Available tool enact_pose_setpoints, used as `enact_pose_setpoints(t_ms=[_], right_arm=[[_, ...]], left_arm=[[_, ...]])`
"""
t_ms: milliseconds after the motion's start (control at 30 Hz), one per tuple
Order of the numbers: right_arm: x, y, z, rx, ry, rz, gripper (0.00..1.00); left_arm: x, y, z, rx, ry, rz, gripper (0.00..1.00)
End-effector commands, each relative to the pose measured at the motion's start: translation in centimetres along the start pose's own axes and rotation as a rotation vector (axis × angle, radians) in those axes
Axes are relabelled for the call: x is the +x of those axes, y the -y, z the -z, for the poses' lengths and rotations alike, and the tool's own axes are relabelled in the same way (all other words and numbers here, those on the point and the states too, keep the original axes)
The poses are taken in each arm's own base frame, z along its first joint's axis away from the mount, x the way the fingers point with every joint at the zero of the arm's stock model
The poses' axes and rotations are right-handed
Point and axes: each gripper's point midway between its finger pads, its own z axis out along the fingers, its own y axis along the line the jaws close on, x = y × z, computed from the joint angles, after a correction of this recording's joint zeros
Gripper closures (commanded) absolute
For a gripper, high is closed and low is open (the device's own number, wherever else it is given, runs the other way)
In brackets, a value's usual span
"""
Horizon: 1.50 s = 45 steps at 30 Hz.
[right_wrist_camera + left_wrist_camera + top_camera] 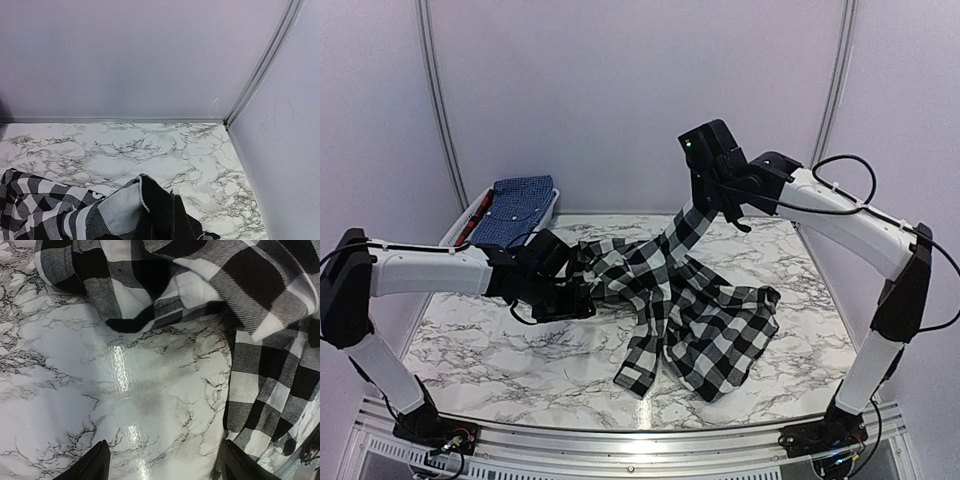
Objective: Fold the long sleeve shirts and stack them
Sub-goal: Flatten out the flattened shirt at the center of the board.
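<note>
A long sleeve shirt with large black-and-white checks [705, 320] lies crumpled on the marble table. One end of it is pulled up off the table by my right gripper [703, 205], which is shut on the cloth. In the right wrist view the bunched checked cloth [125, 210] shows beside the closed fingers. My left gripper [588, 292] is low over the table at the shirt's left edge. In the left wrist view it [167, 467] is open with bare marble between the fingertips [97, 464], and the checked shirt [260, 285] lies ahead and to the right. A blue long sleeve shirt [523, 205] lies in the basket.
A white slotted basket [460, 228] stands at the back left of the marble table [500, 350]. Pale walls close in the back and both sides, meeting at a corner rail [250, 80]. A metal rail runs along the near edge by the arm bases.
</note>
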Motion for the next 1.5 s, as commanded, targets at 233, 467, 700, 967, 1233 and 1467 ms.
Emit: enact_pose_setpoints(t_ms=[233,467,700,967,1233,1467], right_arm=[[8.6,-1.8,-1.9,-0.133,-0.147,0.074,1.0],[10.0,-0.9,-1.2,-0.154,-0.165,0.081,1.0],[9.8,-0.8,-0.7,-0.175,-0.163,0.085,1.0],[10.2,-0.9,0.1,-0.211,-0.17,0.09,1.0],[12.5,-3.3,3.3,-0.32,-0.188,0.135,1.0],[17.7,-10.5,13.0,-0.634,-0.19,0.247,1.0]], left_arm=[[4.8,6.4,-4.7,0.101,-0.053,-0.104,0.22],[10.2,7.8,-4.3,0.073,-0.054,-0.23,0.2],[13.3,8.3,-6.1,-0.076,-0.085,-0.354,0.24],[12.3,8.8,-5.9,-0.123,-0.029,-0.336,0.88],[4.7,11.9,2.9,-0.07,0.226,-0.306,1.0],[-7.4,12.2,15.2,-0.032,0.561,-0.199,1.0]])
